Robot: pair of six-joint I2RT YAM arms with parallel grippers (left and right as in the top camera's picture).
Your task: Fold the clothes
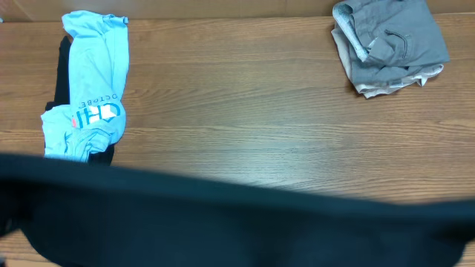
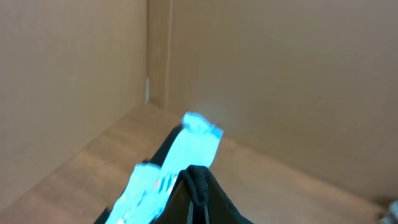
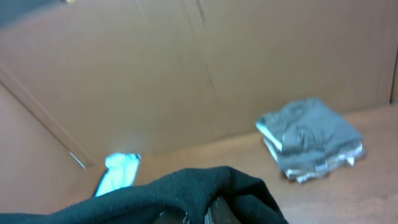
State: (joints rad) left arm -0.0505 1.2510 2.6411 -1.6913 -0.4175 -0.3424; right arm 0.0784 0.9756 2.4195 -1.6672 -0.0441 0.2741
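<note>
**Pincer state.** The left pincer (image 2: pixel 200 202) was closed on the black shirt (image 1: pixel 237 222). Cloth bunched up directly at its tips and hid the fingers. The right pincer (image 3: pixel 209 214) was likewise closed on the same shirt, with a fold of cloth heaped over its tips.

**Position of the shirt.** The shirt hung between the two pincers as one taut band, raised off the surface (image 1: pixel 245 111). Its long axis ran straight from the left pincer to the right pincer, crosswise to the reach of both arms. Each arm held one end, so neither was nearer. Which edge of the garment pointed outward could not be determined, and no label was visible.

**Governing relation.** Bare surface lay directly ahead of the right pincer and below the band. A lay-down would probably require both pincers to travel forward together, keeping the band level.

**Other garments.**
- The light-blue tee (image 1: pixel 89 81) lay ahead of the left pincer. Its long axis pointed away from that pincer, and it rested partly on a dark piece (image 1: pixel 61 74).
- The grey and beige pile (image 1: pixel 390 44) lay ahead of the right pincer, well apart from the tee.
</note>
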